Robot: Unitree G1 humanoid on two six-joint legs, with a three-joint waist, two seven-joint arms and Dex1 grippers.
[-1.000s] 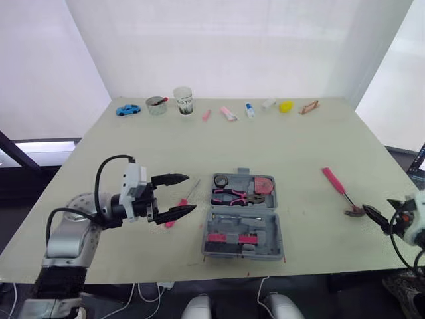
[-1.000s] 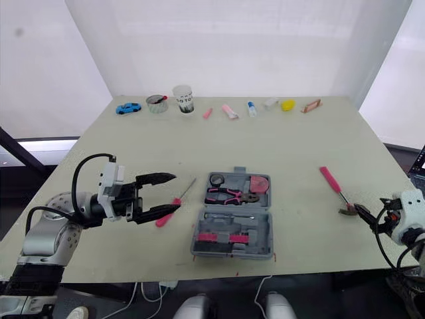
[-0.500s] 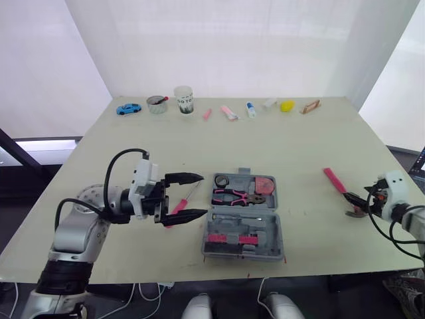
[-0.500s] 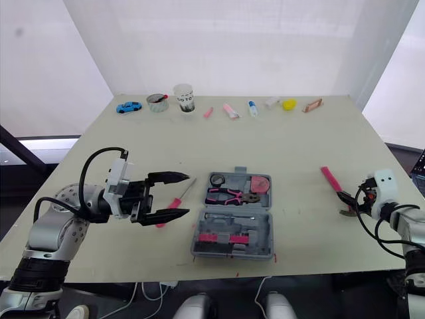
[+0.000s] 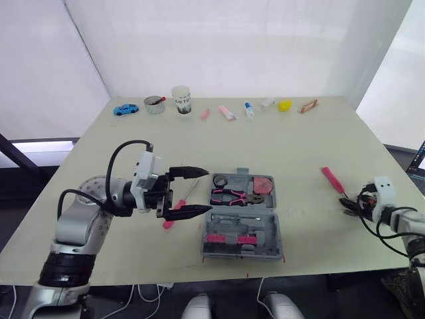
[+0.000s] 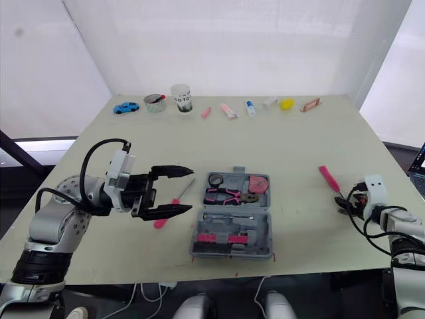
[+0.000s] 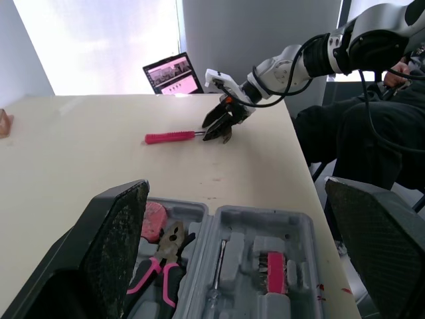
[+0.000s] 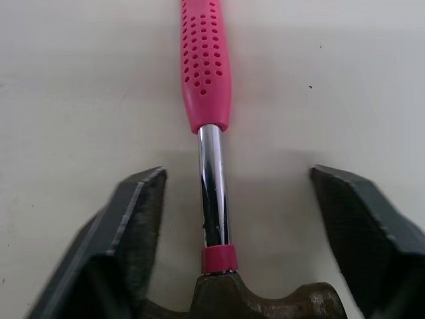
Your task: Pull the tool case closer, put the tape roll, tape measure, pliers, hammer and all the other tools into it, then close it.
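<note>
The grey tool case (image 5: 279,222) lies open at the table's middle front, with the pliers (image 5: 229,195), tape roll (image 5: 220,180) and pink tape measure (image 5: 264,184) in it. My left gripper (image 5: 207,191) hovers open just left of the case, over a pink-handled screwdriver (image 5: 174,211). To the right lies the hammer (image 5: 330,178), pink handle pointing away. My right gripper (image 8: 237,173) is open at the hammer's head end, one finger on each side of the metal shaft (image 8: 212,186), not touching it. In the left wrist view the right gripper (image 7: 219,129) sits on the hammer (image 7: 171,137).
Along the table's far edge stand a blue toy car (image 5: 126,109), a tin (image 5: 156,105), a cup (image 5: 180,100), small pink items, a yellow object (image 5: 285,105) and a wooden piece (image 5: 308,106). A laptop (image 7: 171,73) and a person in dark clothes (image 7: 378,139) are past the right edge.
My left gripper has moved right, closer to the case, still open. My right gripper has come in from the table's front right edge to straddle the hammer's shaft by its head.
</note>
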